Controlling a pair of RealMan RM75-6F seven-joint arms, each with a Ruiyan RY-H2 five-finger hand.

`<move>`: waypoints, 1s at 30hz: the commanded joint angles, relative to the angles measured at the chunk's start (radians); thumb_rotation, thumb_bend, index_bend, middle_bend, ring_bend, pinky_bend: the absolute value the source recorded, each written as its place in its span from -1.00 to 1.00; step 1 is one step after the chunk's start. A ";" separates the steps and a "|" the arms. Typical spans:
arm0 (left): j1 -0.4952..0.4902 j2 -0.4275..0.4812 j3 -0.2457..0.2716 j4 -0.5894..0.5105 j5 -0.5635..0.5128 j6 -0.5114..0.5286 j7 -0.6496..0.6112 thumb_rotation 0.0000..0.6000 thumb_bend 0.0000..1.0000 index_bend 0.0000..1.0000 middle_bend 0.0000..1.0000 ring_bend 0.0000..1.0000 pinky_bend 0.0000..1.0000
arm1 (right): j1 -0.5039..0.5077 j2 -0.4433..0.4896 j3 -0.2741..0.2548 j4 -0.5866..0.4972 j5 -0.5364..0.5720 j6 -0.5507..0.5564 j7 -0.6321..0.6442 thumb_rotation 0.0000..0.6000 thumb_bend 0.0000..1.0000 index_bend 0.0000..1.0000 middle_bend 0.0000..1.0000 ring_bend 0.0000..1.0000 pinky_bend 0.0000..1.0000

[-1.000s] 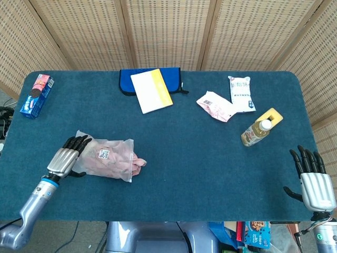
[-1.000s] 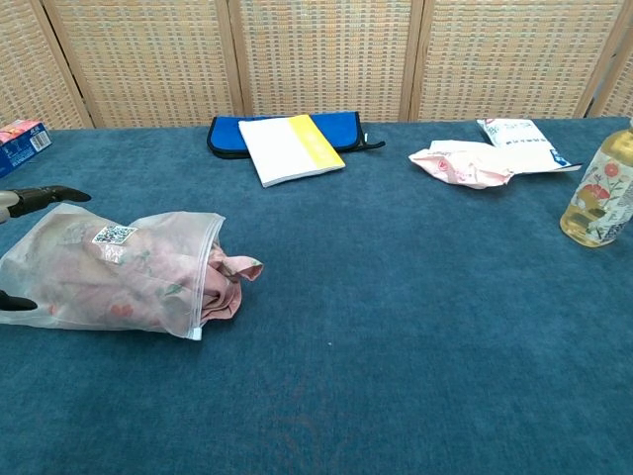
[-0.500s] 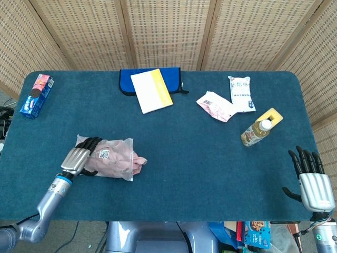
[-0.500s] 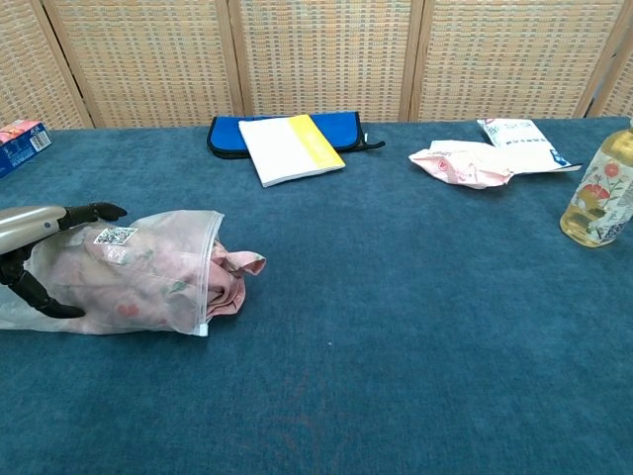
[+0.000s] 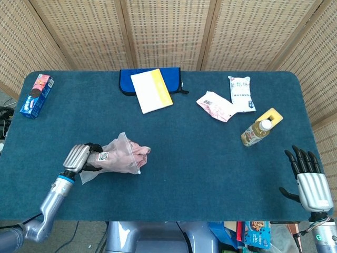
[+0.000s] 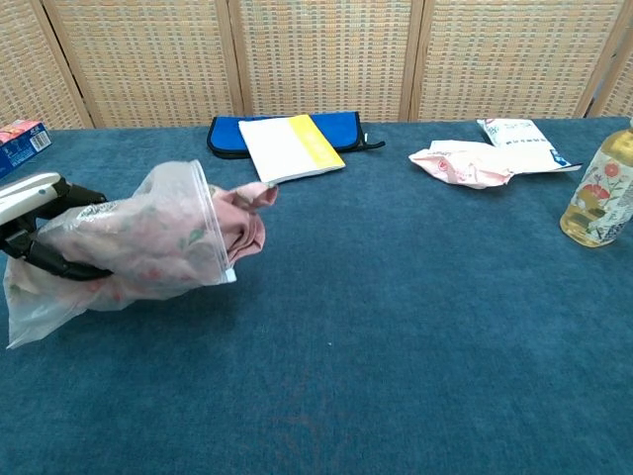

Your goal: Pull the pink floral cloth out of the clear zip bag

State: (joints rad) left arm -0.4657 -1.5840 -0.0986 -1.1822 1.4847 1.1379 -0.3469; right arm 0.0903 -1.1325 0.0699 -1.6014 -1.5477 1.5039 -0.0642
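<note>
Blue pouch (image 5: 126, 81) under booklet (image 5: 151, 90); bottle (image 5: 256, 133) near snack packets (image 5: 215, 105).

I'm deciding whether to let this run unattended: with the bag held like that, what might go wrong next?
The left hand grips the zip bag near its closed end, squeezing the pink cloth inside, so pulling may drag the bag along. Only a small tuft pokes out of the mouth, a thin grab target. The right hand is far across the table.

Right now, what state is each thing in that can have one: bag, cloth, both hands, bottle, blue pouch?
clear zip bag: mouth open, lifted off the table
pink floral cloth: mostly inside, one end sticking out of the mouth
left hand: grips the bag's closed end
right hand: holds nothing, fingers apart
bottle: upright, capped
blue pouch: lying flat under a booklet
</note>
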 commanded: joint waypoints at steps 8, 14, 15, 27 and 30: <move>-0.064 -0.004 -0.010 -0.024 0.204 0.217 -0.134 1.00 -0.41 0.20 0.17 -0.06 0.05 | 0.127 0.202 -0.010 -0.170 -0.111 -0.152 0.359 1.00 -1.00 -0.93 -1.00 -1.00 -1.00; -0.114 0.003 -0.042 -0.104 0.181 0.170 -0.081 1.00 -0.41 0.20 0.17 -0.06 0.05 | 0.201 0.253 0.013 -0.242 -0.115 -0.226 0.457 1.00 -1.00 -0.68 -1.00 -1.00 -1.00; -0.121 0.003 -0.050 -0.116 0.177 0.164 -0.072 1.00 -0.41 0.20 0.17 -0.06 0.05 | 0.213 0.258 0.018 -0.257 -0.115 -0.238 0.471 1.00 -1.00 -0.63 -1.00 -1.00 -1.00; -0.229 -0.060 -0.143 -0.211 0.047 0.040 0.112 1.00 -0.41 0.21 0.17 -0.06 0.05 | 0.357 0.267 0.120 -0.428 -0.012 -0.345 0.521 1.00 -1.00 -0.39 -1.00 -1.00 -1.00; -0.253 -0.100 -0.154 -0.209 0.021 0.021 0.131 1.00 -0.41 0.21 0.17 -0.06 0.05 | 0.392 0.244 0.147 -0.451 0.051 -0.374 0.449 1.00 -0.88 -0.39 -1.00 -1.00 -1.00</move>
State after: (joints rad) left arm -0.7019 -1.6614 -0.2424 -1.3891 1.5234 1.1706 -0.2307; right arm 0.4557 -0.8677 0.1909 -2.0264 -1.5413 1.1552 0.4365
